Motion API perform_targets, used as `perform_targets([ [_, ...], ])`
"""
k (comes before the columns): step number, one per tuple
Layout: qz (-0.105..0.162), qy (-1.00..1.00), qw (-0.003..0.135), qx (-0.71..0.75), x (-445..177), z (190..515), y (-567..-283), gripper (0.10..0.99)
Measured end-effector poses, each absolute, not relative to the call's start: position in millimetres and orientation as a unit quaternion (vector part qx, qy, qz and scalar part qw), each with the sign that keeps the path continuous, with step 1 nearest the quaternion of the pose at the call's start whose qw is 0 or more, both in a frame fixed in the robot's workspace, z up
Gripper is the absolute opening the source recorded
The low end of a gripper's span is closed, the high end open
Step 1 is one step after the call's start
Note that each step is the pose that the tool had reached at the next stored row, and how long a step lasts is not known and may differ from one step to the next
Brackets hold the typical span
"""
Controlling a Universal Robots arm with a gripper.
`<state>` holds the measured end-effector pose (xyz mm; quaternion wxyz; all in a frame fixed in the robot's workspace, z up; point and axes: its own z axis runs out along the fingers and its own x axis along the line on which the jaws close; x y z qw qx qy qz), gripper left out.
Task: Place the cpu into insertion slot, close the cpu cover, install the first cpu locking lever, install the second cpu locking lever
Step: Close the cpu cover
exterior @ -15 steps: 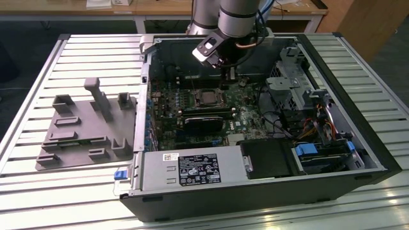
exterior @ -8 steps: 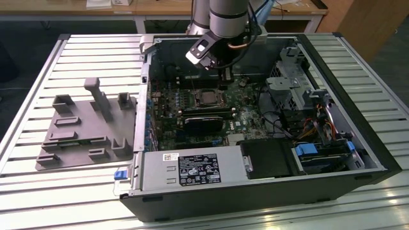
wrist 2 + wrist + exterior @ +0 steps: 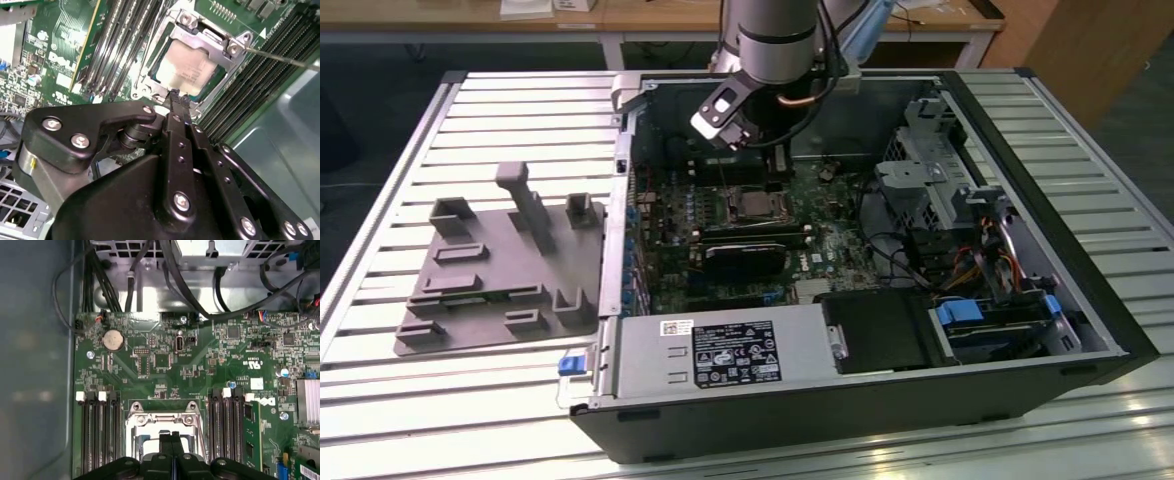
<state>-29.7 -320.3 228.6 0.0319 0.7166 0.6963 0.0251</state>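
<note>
Slatted metal tabletop (image 3: 480, 100) carries an open computer case (image 3: 854, 410) lying on its side. A grey moulded fixture (image 3: 494, 270) sits beside it on the exterior view's left. Over the far part of the green motherboard (image 3: 821, 255), the arm holds the gripper (image 3: 771, 160) just above the insertion slot (image 3: 754, 205). Both wrist views show the jaws pressed together with nothing seen between them, and the tip sits at the edge of the socket frame. In the second wrist view the cpu (image 3: 187, 70) lies flat in the slot. Its pale top shows through the window of the cpu cover (image 3: 220, 45), which lies down over it. A thin silvery lever (image 3: 280, 57) reaches out from one corner of the cover, across the black memory slots (image 3: 240, 95).
</note>
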Motion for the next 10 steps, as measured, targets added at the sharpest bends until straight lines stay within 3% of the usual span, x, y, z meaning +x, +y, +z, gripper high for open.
perform_targets([
  [10, 0.024, 0.697, 0.033, 0.716, -32.4, 222.9, -320.3, 0.102],
])
